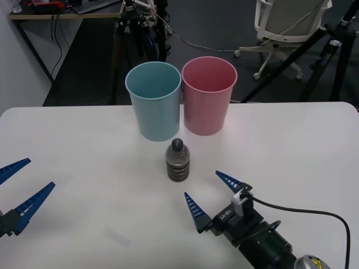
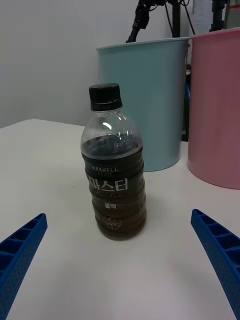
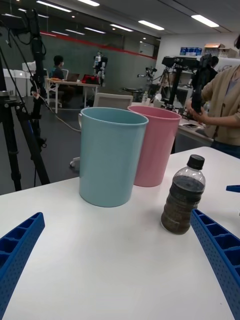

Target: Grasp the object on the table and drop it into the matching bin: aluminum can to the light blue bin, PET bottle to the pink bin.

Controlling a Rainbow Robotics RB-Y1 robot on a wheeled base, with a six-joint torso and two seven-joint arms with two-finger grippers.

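The PET bottle (image 1: 178, 161) (image 2: 114, 167) (image 3: 183, 202) stands upright on the white table (image 1: 291, 145), a small clear bottle with a dark cap and a dark label band. Behind it stand the light blue bin (image 1: 153, 100) (image 2: 145, 100) (image 3: 110, 155) and, to its right, the pink bin (image 1: 208, 94) (image 2: 216, 107) (image 3: 155, 145). My right gripper (image 1: 217, 194) (image 2: 120, 250) is open, low over the table just in front of the bottle, not touching it. My left gripper (image 1: 19, 185) (image 3: 115, 260) is open at the table's left edge, well away from the bottle.
The two bins touch side by side near the table's far edge. Tripod legs (image 1: 126, 33) and an office chair (image 1: 280, 28) stand on the floor beyond the table. A black cable (image 1: 303, 212) runs from my right wrist over the table's near right.
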